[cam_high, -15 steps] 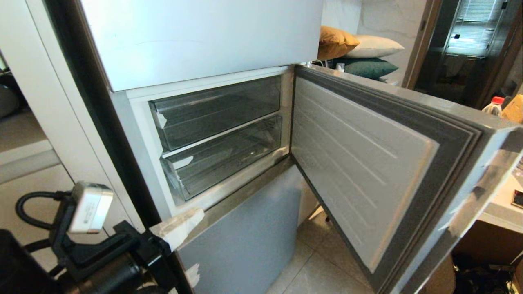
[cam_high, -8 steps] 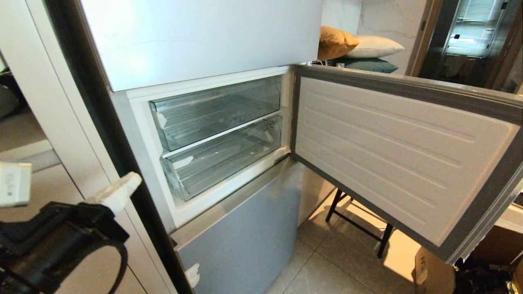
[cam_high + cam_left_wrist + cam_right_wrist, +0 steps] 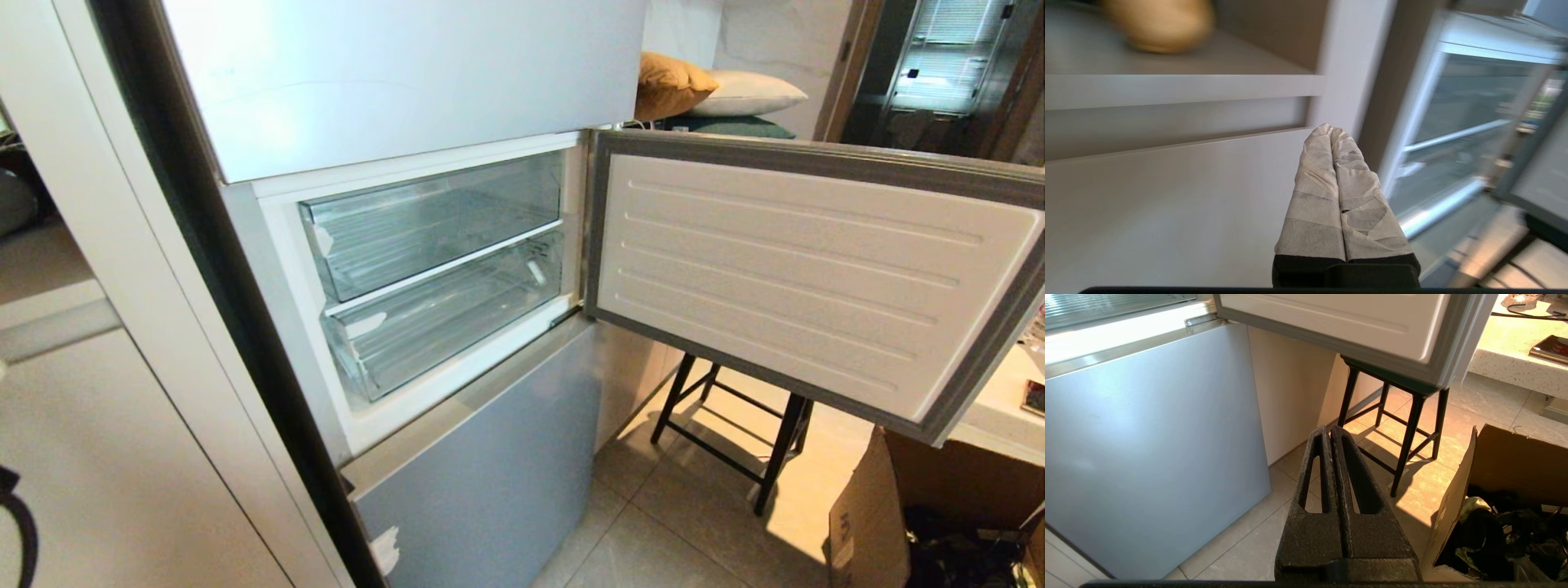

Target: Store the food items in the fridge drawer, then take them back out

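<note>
Both pincers pressed together and empty: left pincer (image 3: 1331, 134), right pincer (image 3: 1329, 435); no legible writing.

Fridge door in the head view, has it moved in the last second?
Yes. The fridge door swung wider open, away from the clear drawers, uncovering the black stool.

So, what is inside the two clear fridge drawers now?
Nothing visible: the upper drawer and lower drawer show only ribbed clear plastic. Their rear corners cannot be fully checked. A large rounded orange-tan object sits on a shelf outside.
</note>
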`<state>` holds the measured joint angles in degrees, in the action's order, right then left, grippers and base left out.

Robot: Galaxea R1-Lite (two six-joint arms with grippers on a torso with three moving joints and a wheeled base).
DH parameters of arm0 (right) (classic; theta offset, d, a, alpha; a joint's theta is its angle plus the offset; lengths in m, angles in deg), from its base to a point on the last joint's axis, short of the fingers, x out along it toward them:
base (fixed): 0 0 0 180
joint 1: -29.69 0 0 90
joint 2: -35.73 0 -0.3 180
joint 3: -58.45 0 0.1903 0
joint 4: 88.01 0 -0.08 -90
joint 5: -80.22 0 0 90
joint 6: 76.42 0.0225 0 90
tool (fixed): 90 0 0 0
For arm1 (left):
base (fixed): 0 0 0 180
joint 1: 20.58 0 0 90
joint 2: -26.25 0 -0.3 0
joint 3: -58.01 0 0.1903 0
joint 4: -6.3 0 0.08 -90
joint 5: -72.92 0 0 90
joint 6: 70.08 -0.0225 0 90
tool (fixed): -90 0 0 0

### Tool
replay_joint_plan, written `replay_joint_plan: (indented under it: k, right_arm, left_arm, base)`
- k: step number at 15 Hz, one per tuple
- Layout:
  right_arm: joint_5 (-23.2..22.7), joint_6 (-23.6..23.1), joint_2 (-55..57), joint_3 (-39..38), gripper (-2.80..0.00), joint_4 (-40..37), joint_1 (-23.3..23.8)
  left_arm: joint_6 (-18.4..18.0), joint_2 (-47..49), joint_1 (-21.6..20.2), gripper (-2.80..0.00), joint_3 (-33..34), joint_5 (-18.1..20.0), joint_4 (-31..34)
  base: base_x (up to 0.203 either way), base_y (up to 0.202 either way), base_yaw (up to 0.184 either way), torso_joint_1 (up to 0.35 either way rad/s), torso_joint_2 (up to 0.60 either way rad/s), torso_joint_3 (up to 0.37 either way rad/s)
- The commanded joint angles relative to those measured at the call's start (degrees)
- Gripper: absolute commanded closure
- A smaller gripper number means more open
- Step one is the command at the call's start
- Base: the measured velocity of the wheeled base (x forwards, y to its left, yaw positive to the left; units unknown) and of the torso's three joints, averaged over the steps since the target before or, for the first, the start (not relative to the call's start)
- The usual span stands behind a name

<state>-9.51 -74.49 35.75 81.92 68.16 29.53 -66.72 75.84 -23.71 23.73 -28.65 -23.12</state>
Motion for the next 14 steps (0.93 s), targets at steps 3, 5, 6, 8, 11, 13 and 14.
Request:
replay_joint_plan:
  k: [3,5,6,8,11,13,14]
  right_arm:
    - [0.0,0.1,0.06,-0.01,0.0,0.02,-0.02]
    - [0.0,-0.01,0.06,-0.01,0.0,0.02,-0.02]
    - [0.0,-0.33,0.06,0.03,0.0,0.02,-0.02]
    - [-0.09,-0.52,0.06,0.02,0.0,-0.06,-0.02]
    - [0.0,-0.17,0.06,-0.01,0.0,0.02,-0.02]
    - [0.0,0.0,0.06,-0.01,0.0,0.02,-0.02]
    - [0.0,0.01,0.06,-0.01,0.0,0.02,-0.02]
  left_arm:
    - [-0.56,-18.47,-7.98,0.0,-5.06,0.06,19.45]
    - [-1.19,-25.22,-9.15,0.0,-7.13,0.28,28.34]
    - [-1.59,-29.17,-9.47,0.0,-7.69,0.93,32.5]
    - [-2.81,-33.69,-9.89,0.0,-6.92,3.4,36.8]
    - [-4.22,-33.48,-9.79,0.0,1.03,11.87,40.58]
    - [-6.18,-33.56,-9.73,0.0,6.7,15.35,48.72]
    - [-7.32,-33.44,-9.66,0.0,9.24,15.93,49.85]
  base:
    - [0.0,0.0,0.0,0.0,0.0,0.0]
    - [0.0,0.0,0.0,0.0,0.0,0.0]
    - [0.0,0.0,0.0,0.0,0.0,0.0]
    - [0.0,0.0,0.0,0.0,0.0,0.0]
    - [0.0,0.0,0.0,0.0,0.0,0.0]
    - [0.0,0.0,0.0,0.0,0.0,0.0]
    - [0.0,0.0,0.0,0.0,0.0,0.0]
